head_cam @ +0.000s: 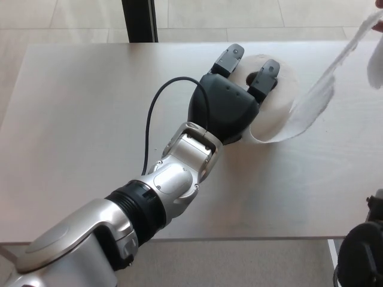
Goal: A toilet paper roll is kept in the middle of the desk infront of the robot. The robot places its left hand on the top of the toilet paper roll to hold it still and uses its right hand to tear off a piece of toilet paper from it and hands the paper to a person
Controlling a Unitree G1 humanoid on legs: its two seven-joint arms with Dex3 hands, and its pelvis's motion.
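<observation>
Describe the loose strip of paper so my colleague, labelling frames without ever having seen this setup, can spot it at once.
Start at the pale desk and find the black left hand pressed on the toilet paper roll near its far middle. From the roll's right side, the paper strip rises diagonally to the picture's top right corner. It is the only thin, translucent white band lifted off the desk.

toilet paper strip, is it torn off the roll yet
No, the strip runs unbroken from the roll under the left hand to the top right corner.
</observation>
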